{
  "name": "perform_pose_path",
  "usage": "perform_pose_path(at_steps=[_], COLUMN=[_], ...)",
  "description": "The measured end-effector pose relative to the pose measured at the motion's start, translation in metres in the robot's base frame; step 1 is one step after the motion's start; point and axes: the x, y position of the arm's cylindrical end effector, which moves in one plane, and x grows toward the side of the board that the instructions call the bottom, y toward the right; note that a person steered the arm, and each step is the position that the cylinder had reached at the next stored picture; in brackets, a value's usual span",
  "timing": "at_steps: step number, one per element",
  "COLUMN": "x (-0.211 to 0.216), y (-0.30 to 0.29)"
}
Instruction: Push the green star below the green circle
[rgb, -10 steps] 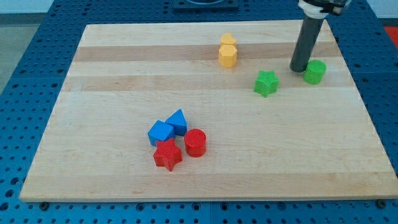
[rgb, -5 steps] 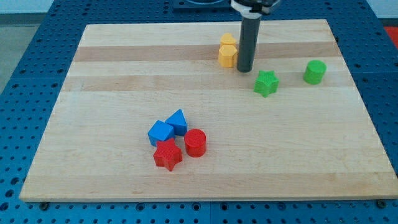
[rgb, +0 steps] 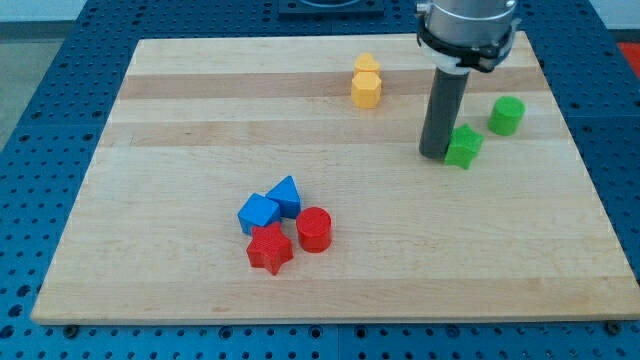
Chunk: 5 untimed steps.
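The green star lies on the wooden board at the view's right, below and to the left of the green circle. My tip rests on the board right against the star's left side. The dark rod rises from there to the view's top. The star and the circle are apart, with a small gap of board between them.
Two yellow blocks sit together near the view's top centre. A cluster of two blue blocks, a red cylinder and a red star lies left of centre, lower down. The board's right edge is close to the green circle.
My tip went from beside the green circle leftward to the yellow blocks, then down and right to the star's left side. The green star has slid right and slightly down, closer to the circle.
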Motion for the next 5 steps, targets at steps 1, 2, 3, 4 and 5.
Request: perform_pose_path(at_steps=[1, 2, 3, 4, 5], x=[0.007, 0.001, -0.009, -0.009, -0.009], y=[0.005, 0.023, 0.04, 0.054, 0.072])
